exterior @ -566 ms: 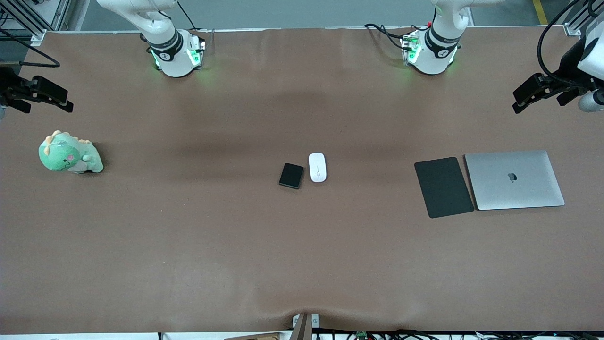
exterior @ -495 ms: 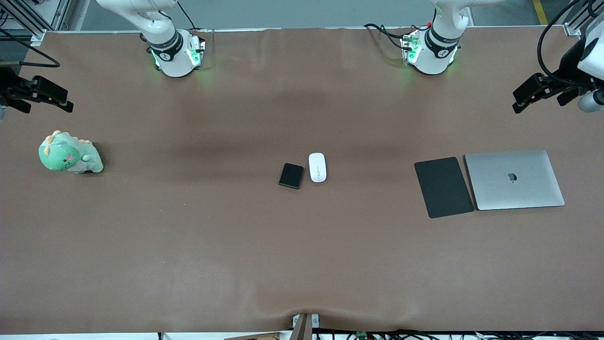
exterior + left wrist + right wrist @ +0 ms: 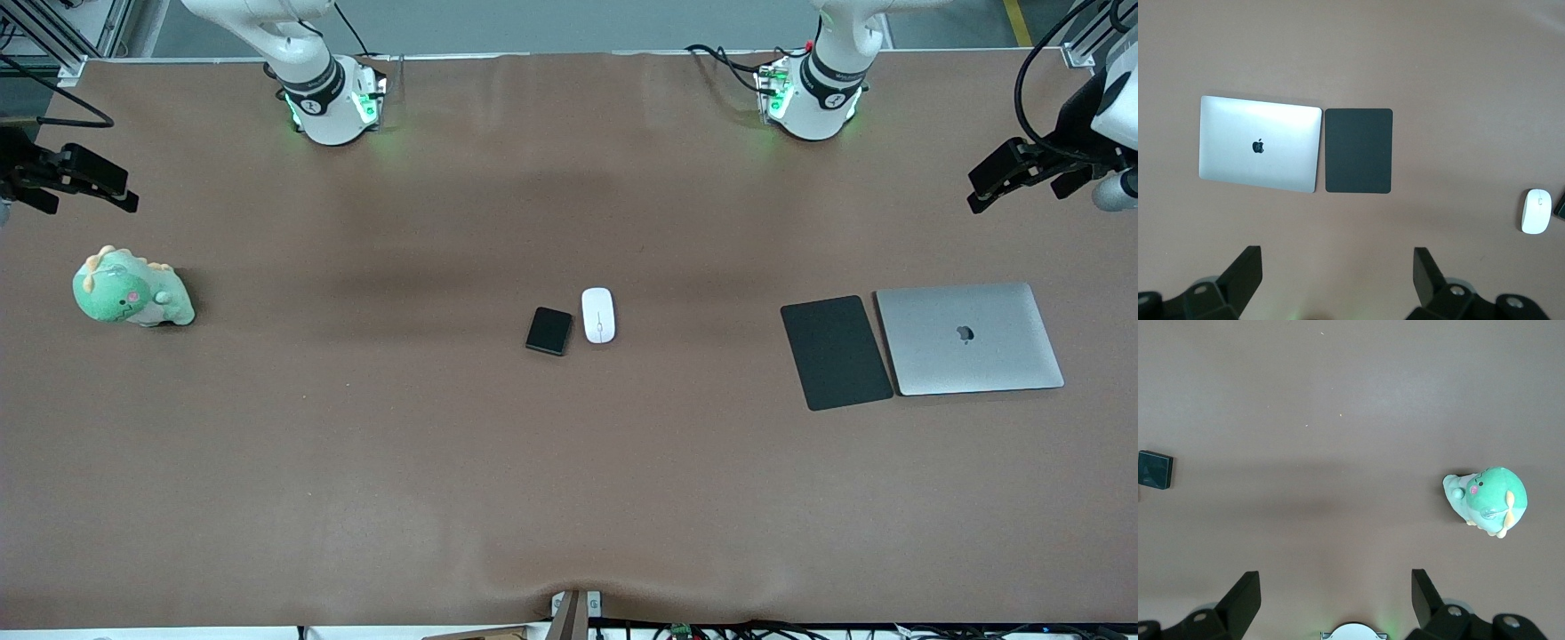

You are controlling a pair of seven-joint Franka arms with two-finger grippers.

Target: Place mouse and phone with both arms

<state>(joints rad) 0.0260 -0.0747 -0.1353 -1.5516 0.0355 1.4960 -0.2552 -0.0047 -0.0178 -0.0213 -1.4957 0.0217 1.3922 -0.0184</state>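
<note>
Here, in the front view, the white mouse (image 3: 598, 314) and the black phone (image 3: 548, 331) lie side by side near the middle of the brown table (image 3: 356, 462), almost touching, the phone at about eight o'clock from the mouse and slightly nearer the camera. Toward the left arm's end, a dark mouse pad (image 3: 836, 352) lies just beside a closed silver laptop (image 3: 969, 338), the laptop at three o'clock from the pad. Toward the right arm's end sits a green dinosaur plush toy (image 3: 132, 289). The left gripper (image 3: 1000, 182) hangs over the table's edge at roughly one o'clock from the laptop; the right gripper (image 3: 89, 182) hangs at about eleven o'clock from the plush. Both arms wait, holding nothing.

In the left wrist view, the left gripper (image 3: 1338, 280) shows its two black fingers (image 3: 1245, 270) spread wide apart, with bare table between them. Past them lie the laptop (image 3: 1260, 143) and the mouse pad (image 3: 1358, 151), edges nearly meeting, and the mouse (image 3: 1536, 211) well apart from both at the frame's margin.

In the right wrist view, the right gripper (image 3: 1336, 597) likewise has its fingers (image 3: 1245, 593) spread wide and empty. The plush toy (image 3: 1486, 499) and the phone (image 3: 1155, 469) are both in sight, well apart.
</note>
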